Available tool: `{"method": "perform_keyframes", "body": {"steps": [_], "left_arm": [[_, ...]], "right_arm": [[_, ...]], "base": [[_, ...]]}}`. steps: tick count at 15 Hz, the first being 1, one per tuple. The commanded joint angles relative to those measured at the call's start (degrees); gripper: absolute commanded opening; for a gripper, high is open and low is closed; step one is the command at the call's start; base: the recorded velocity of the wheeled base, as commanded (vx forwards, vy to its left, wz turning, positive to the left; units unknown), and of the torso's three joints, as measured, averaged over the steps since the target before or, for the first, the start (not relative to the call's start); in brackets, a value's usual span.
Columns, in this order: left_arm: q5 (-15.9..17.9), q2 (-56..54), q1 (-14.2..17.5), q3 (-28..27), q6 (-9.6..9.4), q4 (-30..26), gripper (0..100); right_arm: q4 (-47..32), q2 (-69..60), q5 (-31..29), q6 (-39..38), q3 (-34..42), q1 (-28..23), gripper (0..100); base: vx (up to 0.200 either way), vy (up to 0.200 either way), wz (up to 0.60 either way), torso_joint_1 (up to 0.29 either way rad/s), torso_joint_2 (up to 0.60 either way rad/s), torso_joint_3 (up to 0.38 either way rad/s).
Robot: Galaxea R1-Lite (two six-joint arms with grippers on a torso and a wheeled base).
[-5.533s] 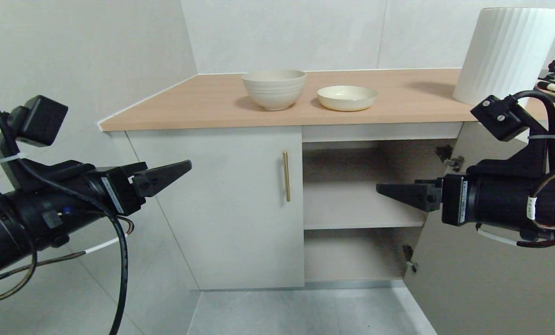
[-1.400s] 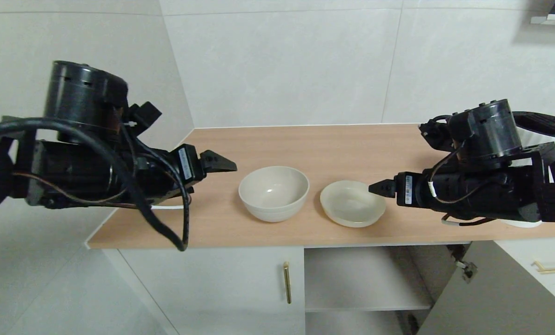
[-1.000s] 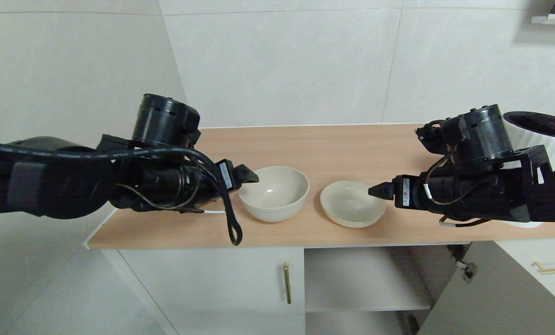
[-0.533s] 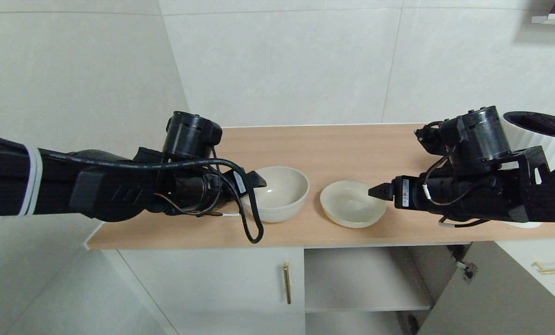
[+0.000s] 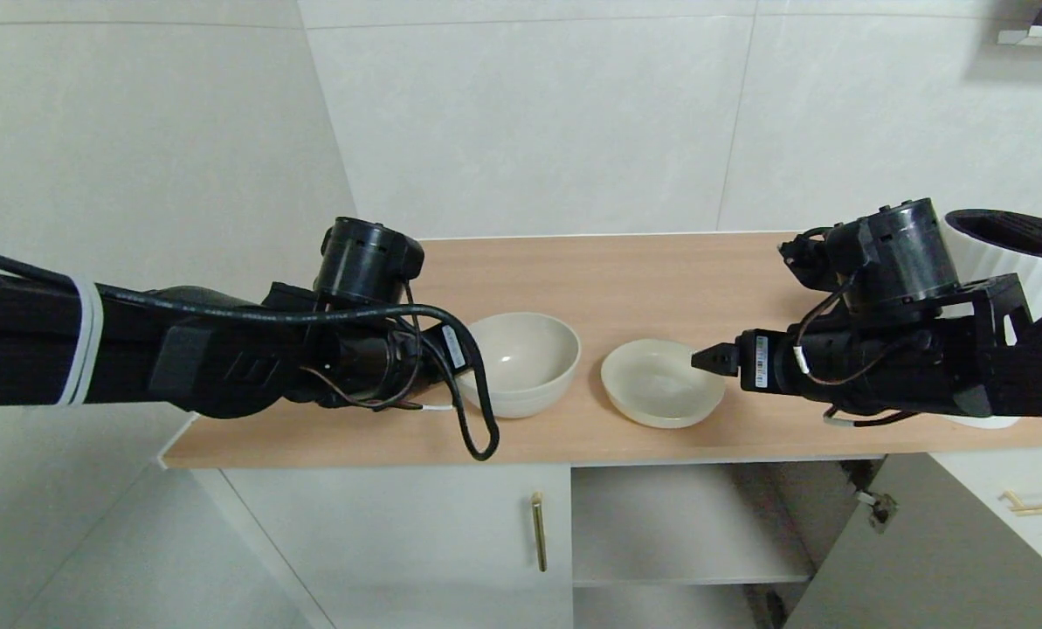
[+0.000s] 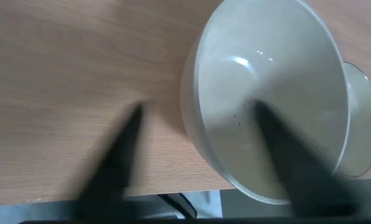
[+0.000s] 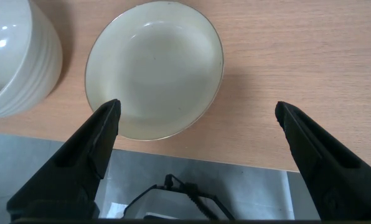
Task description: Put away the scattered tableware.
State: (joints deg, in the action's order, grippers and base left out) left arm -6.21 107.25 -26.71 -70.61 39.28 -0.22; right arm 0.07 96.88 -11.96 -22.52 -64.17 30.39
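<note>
Plainly, bowl and dish share a wooden counter before tiled walls.

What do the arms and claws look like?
Both are black with cylindrical joint housings. The left arm trails looping black cables and wears a white band; the right arm shows a white barcode label. The left claw and right claw are pairs of tapered wedges.

The bowl is deep, cream and ribbed on the outside; it stands upright and empty on the wooden counter, near the front edge. The dish, shallow and pale cream, sits upright and empty just beside it on the right, not touching
</note>
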Motion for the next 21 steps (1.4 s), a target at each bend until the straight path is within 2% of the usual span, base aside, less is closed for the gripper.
{"method": "perform_keyframes", "body": {"steps": [1, 8, 13, 21], "left_arm": [[0.1, -0.3, 0.0, 0.0, 0.01, 0.0, 0], [0.1, -1.3, 0.0, 0.1, 0.01, -0.1, 0], [0.1, -2.1, 0.0, 0.3, 0.01, -0.2, 0], [0.1, -2.1, 0.0, 0.4, 0.01, -0.2, 0]], "right_arm": [[0.0, -0.1, 0.0, 0.0, 0.0, 0.0, 100], [-0.3, 0.9, -0.2, -0.1, -0.7, 0.0, 100], [0.1, 8.0, -7.1, 0.0, -2.2, 0.0, 100], [4.6, 12.2, -8.3, -1.7, -2.8, 0.0, 100]], "base": [[0.000, 0.000, 0.00, 0.000, 0.00, 0.000], [0.000, 0.000, 0.00, 0.000, 0.00, 0.000], [0.000, 0.000, 0.00, 0.000, 0.00, 0.000], [0.000, 0.000, 0.00, 0.000, 0.00, 0.000]]}}
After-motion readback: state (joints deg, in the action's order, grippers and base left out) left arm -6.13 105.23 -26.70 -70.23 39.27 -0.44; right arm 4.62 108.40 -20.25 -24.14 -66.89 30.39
